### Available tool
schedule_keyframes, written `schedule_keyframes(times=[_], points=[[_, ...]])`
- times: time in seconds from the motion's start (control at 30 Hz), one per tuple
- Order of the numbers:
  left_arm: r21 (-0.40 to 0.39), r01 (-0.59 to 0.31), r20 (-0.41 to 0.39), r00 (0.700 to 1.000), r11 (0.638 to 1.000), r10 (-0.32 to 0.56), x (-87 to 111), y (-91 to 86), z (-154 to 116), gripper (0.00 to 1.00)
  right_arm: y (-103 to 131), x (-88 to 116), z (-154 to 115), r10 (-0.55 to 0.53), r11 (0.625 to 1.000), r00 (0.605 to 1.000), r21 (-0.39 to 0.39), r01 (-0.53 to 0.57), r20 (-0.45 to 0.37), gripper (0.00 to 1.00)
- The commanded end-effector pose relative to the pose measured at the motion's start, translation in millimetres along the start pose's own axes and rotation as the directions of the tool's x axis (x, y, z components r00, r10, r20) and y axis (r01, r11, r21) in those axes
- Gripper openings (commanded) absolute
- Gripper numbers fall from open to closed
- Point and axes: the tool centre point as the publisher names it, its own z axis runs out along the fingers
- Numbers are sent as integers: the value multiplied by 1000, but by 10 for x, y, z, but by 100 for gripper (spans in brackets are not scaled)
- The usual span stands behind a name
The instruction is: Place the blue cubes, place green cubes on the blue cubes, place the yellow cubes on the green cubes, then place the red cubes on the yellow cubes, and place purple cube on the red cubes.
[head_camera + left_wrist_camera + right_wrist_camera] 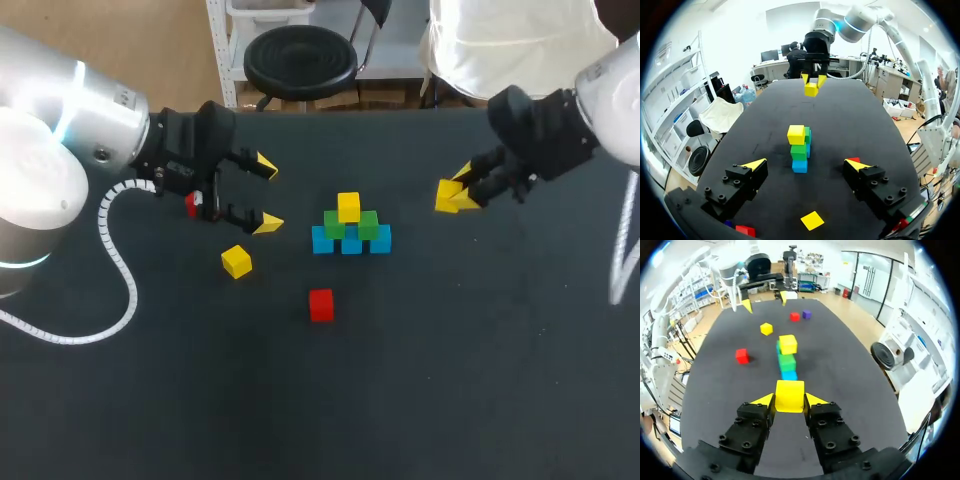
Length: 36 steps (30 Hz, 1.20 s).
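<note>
Mid-table stands a pyramid: three blue cubes [351, 243] in a row, two green cubes [368, 224] on them and one yellow cube [348, 207] on top. To its right and above the table, my right gripper [458, 192] is shut on a second yellow cube [789, 395], held between both fingers [789, 401]. My left gripper [268, 195] hangs open and empty left of the pyramid [799, 145]. A loose yellow cube [237, 261] and a red cube [321, 304] lie in front. Another red cube [795, 316] and the purple cube [806, 314] sit behind the left gripper.
The black table [480, 380] has wide bare room at the front and right. The left arm's white coiled cable [118, 262] trails over the table's left side.
</note>
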Motion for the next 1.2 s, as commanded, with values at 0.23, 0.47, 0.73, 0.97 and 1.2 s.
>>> schedule_keyframes(times=[0.23,0.47,0.73,0.97,1.2], points=[[-2,-3,7,1000,1000,3,16,-9,-4,100,146,-118,239,1,994,993,-105,12,115,0],[-2,-3,7,1000,1000,3,16,-9,-4,100,220,-355,333,-28,993,996,-115,38,82,0],[-2,-3,7,1000,1000,3,16,-9,-4,100,220,-355,333,-28,993,996,-115,38,82,0],[-2,-3,7,1000,1000,3,16,-9,-4,100,220,-355,333,-28,993,996,-115,38,82,0],[-2,-3,7,1000,1000,3,16,-9,-4,100,158,-492,514,-17,975,996,-218,36,91,0]])
